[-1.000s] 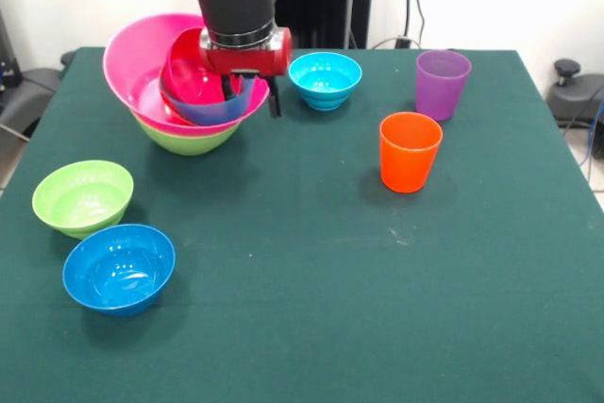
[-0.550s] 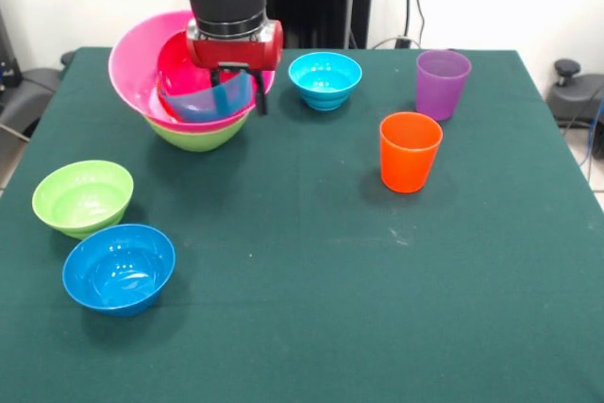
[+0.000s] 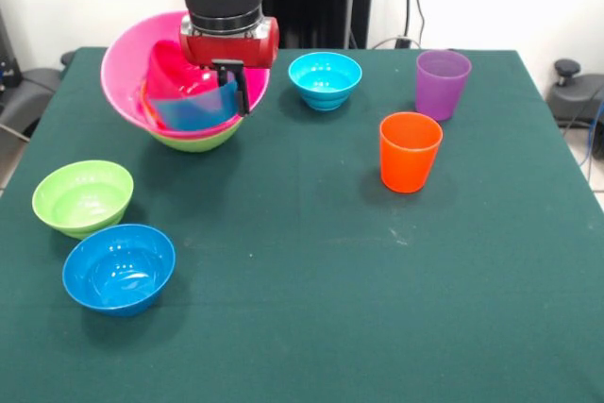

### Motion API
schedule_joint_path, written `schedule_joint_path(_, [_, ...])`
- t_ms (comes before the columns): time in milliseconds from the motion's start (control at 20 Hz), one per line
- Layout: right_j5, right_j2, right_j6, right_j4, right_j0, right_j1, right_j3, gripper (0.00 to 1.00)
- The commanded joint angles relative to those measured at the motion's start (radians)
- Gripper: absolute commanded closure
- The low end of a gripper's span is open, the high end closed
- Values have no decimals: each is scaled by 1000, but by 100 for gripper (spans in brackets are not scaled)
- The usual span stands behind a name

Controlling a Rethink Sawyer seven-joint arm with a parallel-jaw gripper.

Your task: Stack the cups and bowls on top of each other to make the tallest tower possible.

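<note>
A red and black robot arm reaches down over a green table. Its gripper (image 3: pixel 230 92) hangs at the front edge of the tower (image 3: pixel 185 82), a nest of bowls at the table's far left: a lime green bowl (image 3: pixel 193 142) at the base, a huge pink bowl (image 3: pixel 123 68) seated in it, a magenta-red bowl (image 3: pixel 170 71) tilted inside that, and a blue bowl (image 3: pixel 196 109) leaning at the front. One dark finger (image 3: pixel 243 93) shows outside the blue bowl's wall; the fingers pinch the rim.

Elsewhere sit a cyan bowl (image 3: pixel 325 79) just right of the tower, a purple cup (image 3: pixel 442 84) and an orange cup (image 3: pixel 410 151) further right, and near the front left a second lime bowl (image 3: pixel 83 197) beside another blue bowl (image 3: pixel 119 268).

To do this step well, the blue bowl seems to need levelling and centring in the nest before release, since a tilted bowl would likely tip whatever goes on top
</note>
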Motion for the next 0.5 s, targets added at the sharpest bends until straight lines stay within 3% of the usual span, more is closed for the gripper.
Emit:
schedule_joint_path(50, [105, 25, -50, -18, 34, 39, -69, 100])
schedule_joint_path(200, [69, 30, -39, -22, 25, 28, -43, 100])
schedule_joint_path(250, [57, 40, -48, -25, 16, 27, -35, 0])
schedule_joint_path(500, [36, 56, -55, -25, 3, 36, -34, 0])
